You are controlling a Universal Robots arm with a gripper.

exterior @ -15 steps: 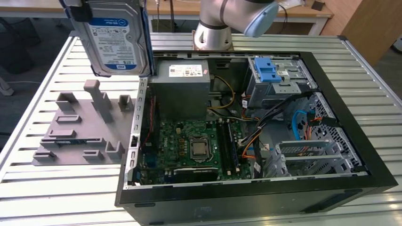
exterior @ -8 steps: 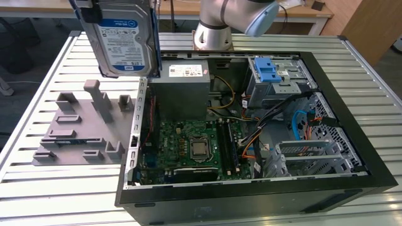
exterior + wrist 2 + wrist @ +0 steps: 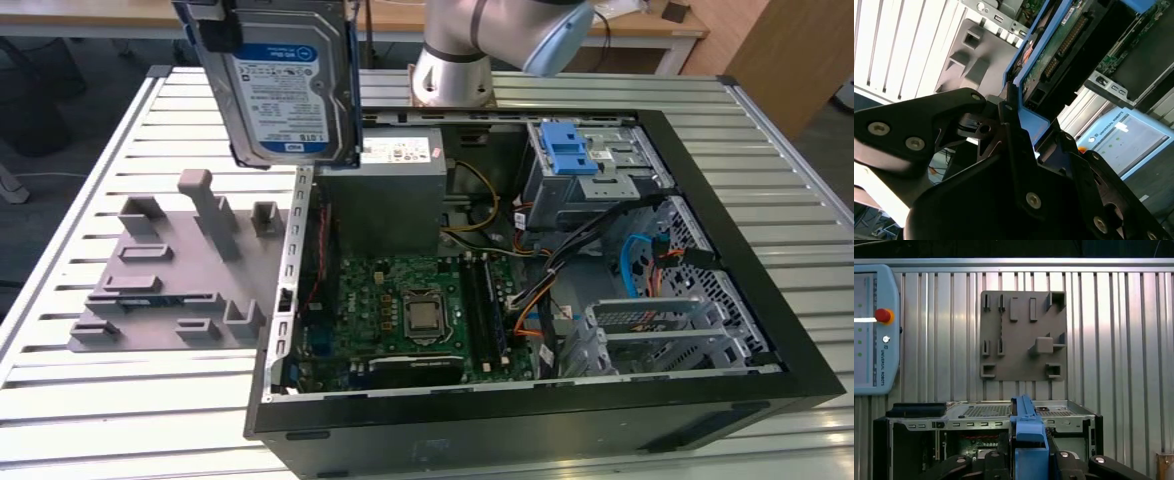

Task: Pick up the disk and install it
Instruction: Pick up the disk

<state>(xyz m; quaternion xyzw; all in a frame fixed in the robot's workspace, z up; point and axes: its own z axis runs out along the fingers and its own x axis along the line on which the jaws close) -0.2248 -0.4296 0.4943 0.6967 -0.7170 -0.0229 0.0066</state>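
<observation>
- Noted flat silver-grey hard drive with blue-and-white label and blue plastic rails (the disk point(image 3: 287, 85)) hanging upright at 11 o'clock in the exterior view, label towards the camera, clear of the slatted metal table point(image 3: 80, 400).
- Found black metal gripper point(image 3: 1026, 127) clenched on the disk's blue rail in both wrist views, with a finger point(image 3: 1016, 150) pressed against the rail's side.
- Placed the disk, as far as the exterior view allows, above the border between the grey plastic fixture plate point(image 3: 174, 270) at 9 o'clock and the open black computer case point(image 3: 747, 330), near the case's 11 o'clock corner.
- Logged silver metal drive cage with blue plastic latch point(image 3: 587, 165) at 1 o'clock inside the case, well apart from the disk.
- Judged pick-up done: disk grasped, lifted, touching nothing but the gripper.
- Judged install not yet done: disk outside the case, seated in no bay.
</observation>
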